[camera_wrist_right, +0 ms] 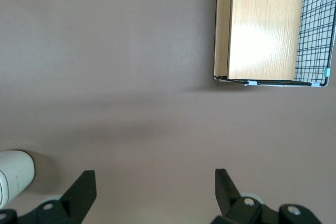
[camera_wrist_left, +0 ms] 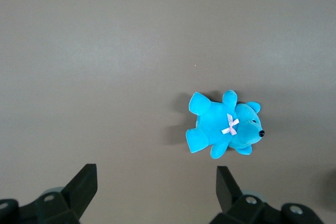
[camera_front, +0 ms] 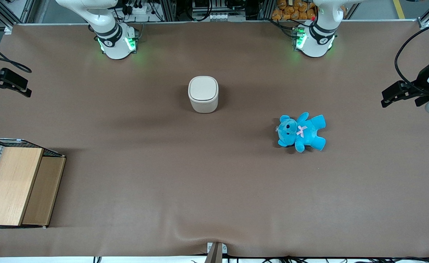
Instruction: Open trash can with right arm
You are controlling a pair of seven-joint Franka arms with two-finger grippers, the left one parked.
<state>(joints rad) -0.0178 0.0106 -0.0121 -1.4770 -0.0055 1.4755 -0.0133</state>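
Bin [camera_front: 203, 94] stands near the middle of the counter [camera_front: 145, 190], upright, its flat lid down — nothing of the task is done, and reach, contact and lift of the lid are all left. One bin, one blue teddy [camera_front: 302, 132] nearer the front camera and toward the parked arm's end, one wooden box [camera_front: 17, 185] at the working arm's end. The right arm's jaws [camera_wrist_right: 155, 195] hang open and empty above bare counter, well apart from the bin — the bin's edge [camera_wrist_right: 13, 179] just shows in the wrist view.
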